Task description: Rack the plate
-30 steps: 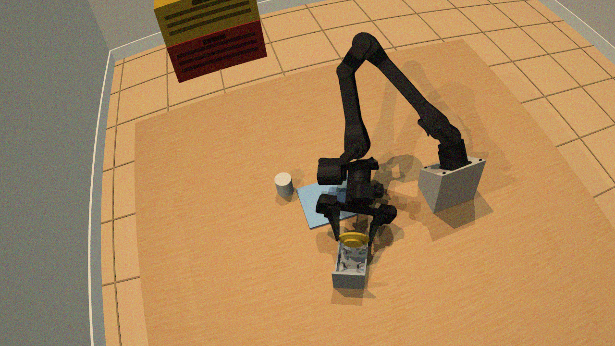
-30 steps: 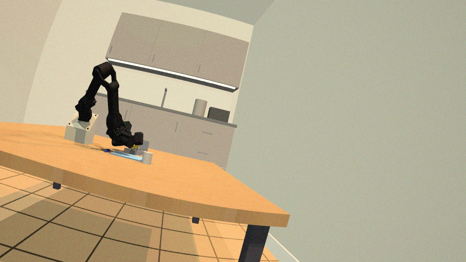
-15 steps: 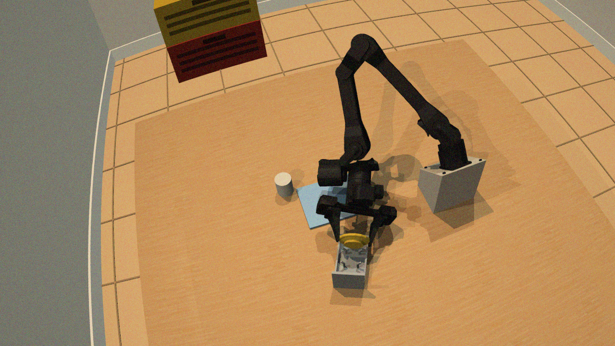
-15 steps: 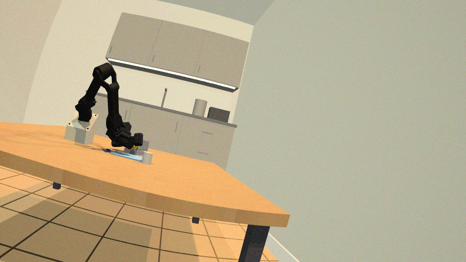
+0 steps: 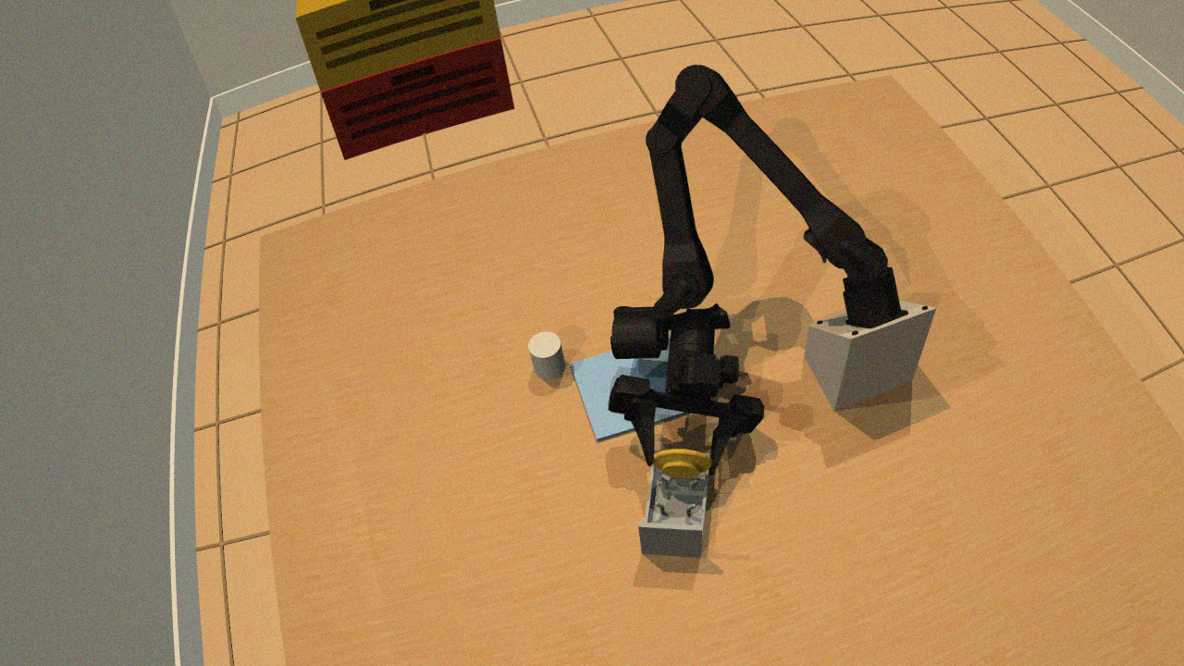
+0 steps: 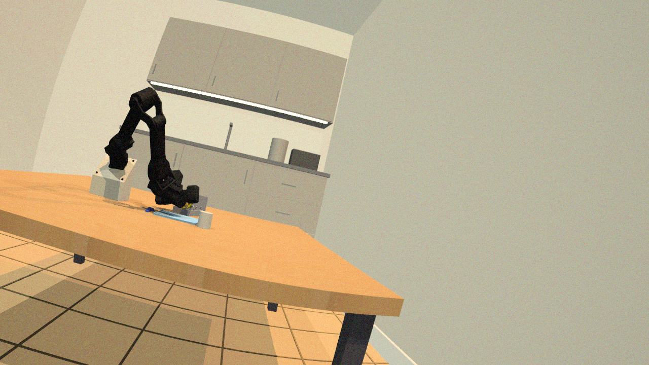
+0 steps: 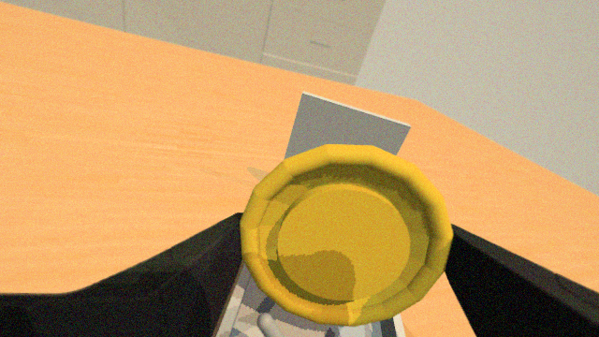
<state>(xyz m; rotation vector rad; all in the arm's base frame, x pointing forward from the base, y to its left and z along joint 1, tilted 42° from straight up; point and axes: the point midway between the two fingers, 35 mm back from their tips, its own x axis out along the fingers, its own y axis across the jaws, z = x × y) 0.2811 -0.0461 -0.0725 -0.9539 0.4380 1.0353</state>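
I read this as the release step: my hand (image 5: 678, 453) grips the yellow plate (image 7: 346, 234) by its rim, upright over the near end of the rack (image 5: 674, 517). Next I judge it needs the fingers spread and the arm backed straight off without tipping it.

On wrist cam the plate (image 7: 346, 234) blocks most of the dish rack (image 7: 346, 126), so I can't see which slot. Finger bases cut off at bottom edge. Exterior: plate too small to judge.
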